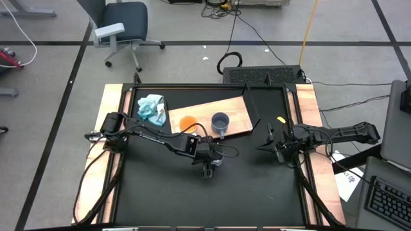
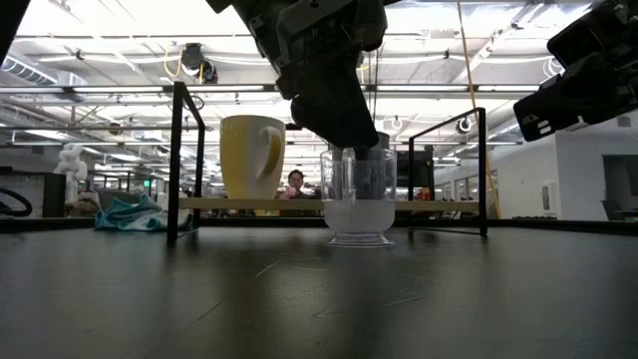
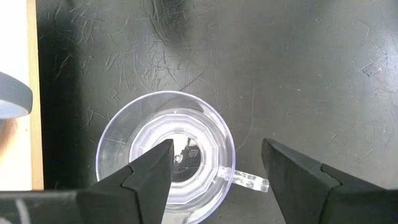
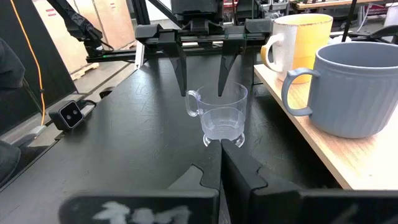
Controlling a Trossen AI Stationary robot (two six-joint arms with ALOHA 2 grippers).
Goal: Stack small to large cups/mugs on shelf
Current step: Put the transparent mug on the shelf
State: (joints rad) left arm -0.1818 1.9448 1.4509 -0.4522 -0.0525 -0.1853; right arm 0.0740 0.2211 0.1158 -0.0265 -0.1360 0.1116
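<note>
**Left tool poised over the glass cup, jaws wide**

High view: the left tool point(image 1: 207, 168) hangs over the black desk point(image 1: 160, 192), just in front of the shelf point(image 1: 241, 112). The yellow mug point(image 1: 187, 122) and grey-blue mug point(image 1: 220, 121) stand side by side on the board. The right tool point(image 1: 268, 146) waits off to the side, closed and empty.

Low view: the glass cup point(image 2: 359, 199) stands upright on the desk, with the left tool coming down at its rim from above.

Left wrist view: the fingers point(image 3: 146, 180) stand apart; one sits over the cup's mouth, the other outside the wall by the handle point(image 3: 249, 180), so they straddle one side of the rim.

Right wrist view: both fingers reach the cup's rim, not yet pinching.

Judgement: the cup looks light, rigid, smooth and probably slippery and breakable. Pinching the wall near the handle seems the soundest hold; a gentle squeeze should do, and a level lift would keep it from swinging.
</note>
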